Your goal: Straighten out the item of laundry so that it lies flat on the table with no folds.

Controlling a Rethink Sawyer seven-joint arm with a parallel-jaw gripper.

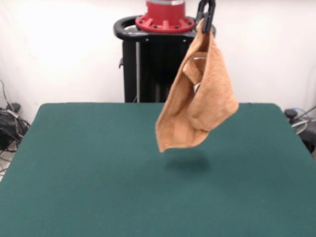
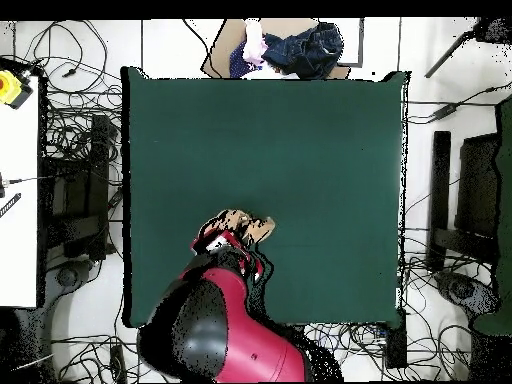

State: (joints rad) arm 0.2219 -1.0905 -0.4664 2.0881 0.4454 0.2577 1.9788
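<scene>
Black gripper (image 1: 206, 22) has its fingers clamped on one edge of the light orange terry-cloth towel (image 1: 197, 106), which hangs bunched and folded in the air, clear of the wide dark green felt-topped desk (image 1: 98, 173). Nothing flattened yet; lowering and spreading all remain.
</scene>
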